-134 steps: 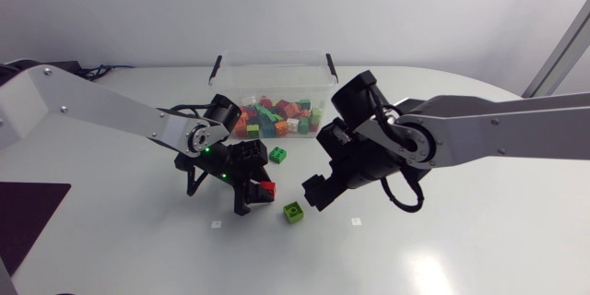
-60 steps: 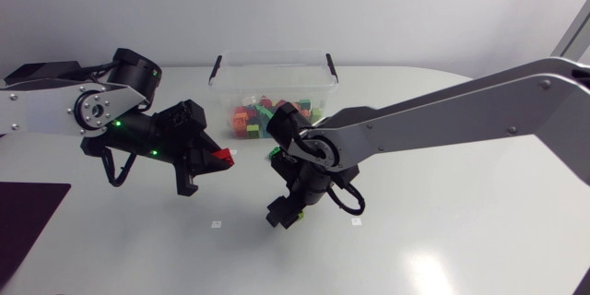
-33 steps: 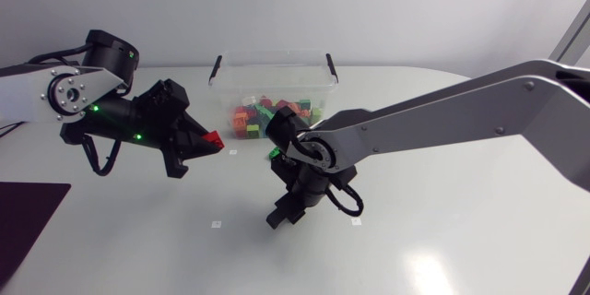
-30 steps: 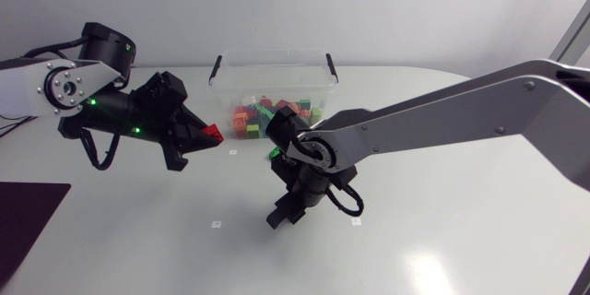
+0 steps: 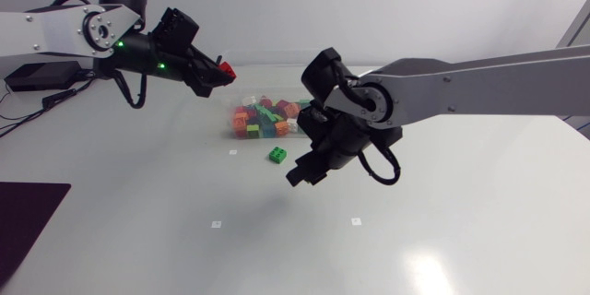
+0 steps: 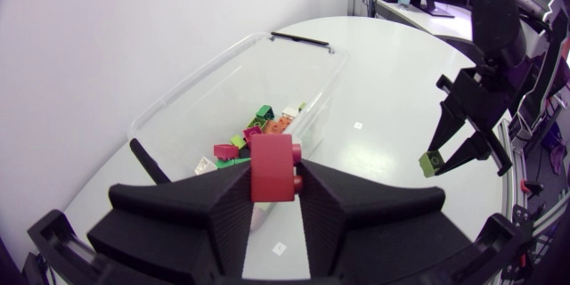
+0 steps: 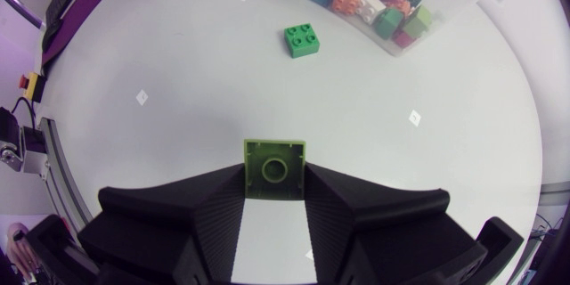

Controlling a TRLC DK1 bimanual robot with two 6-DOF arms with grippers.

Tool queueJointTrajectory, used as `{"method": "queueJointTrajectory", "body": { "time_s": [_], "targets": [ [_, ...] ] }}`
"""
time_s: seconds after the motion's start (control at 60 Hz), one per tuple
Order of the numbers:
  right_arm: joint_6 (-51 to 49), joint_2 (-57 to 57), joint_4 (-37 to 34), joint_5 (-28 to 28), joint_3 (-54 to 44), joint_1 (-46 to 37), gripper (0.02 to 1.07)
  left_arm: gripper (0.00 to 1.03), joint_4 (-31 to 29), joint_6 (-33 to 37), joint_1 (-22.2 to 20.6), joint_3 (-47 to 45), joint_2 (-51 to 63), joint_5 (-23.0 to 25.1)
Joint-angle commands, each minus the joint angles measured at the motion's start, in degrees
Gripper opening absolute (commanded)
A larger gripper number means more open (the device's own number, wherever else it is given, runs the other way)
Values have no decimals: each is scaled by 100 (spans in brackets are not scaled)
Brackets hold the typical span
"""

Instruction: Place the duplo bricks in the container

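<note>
My left gripper (image 5: 224, 71) is shut on a red duplo brick (image 6: 273, 167) and hangs in the air over the left end of the clear container (image 5: 267, 78). Several coloured bricks (image 6: 258, 129) lie inside the container (image 6: 321, 71). In front of the container and raised off the table, my right gripper (image 5: 298, 174) is shut on a light green brick (image 7: 274, 167). That brick (image 6: 431, 163) also shows in the left wrist view, at the right gripper's tips. A darker green brick (image 5: 277, 155) lies loose on the table, ahead of my right gripper in its wrist view (image 7: 303, 40).
Small white marker squares (image 5: 216, 224) dot the white table (image 5: 138, 221). A dark purple mat (image 5: 23, 212) lies at the left front edge. The container's black handles sit at its left and right ends.
My left arm has risen and swung to the container with the red brick. My right gripper has shut on the light green brick and lifted it off the table, towards the container.
</note>
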Motion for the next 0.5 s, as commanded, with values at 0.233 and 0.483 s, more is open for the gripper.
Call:
{"method": "queueJointTrajectory", "body": {
  "time_s": [0.233, 0.483],
  "targets": [
    [-175, -140, -160, -128, 660, -390, 24, 30, 131, -625, -25, 1373, 1238, -87],
    [-210, -26, -160, -251, 1249, -654, 24, 86, 140, -791, -122, 1865, 1677, -377]
  ]
}}
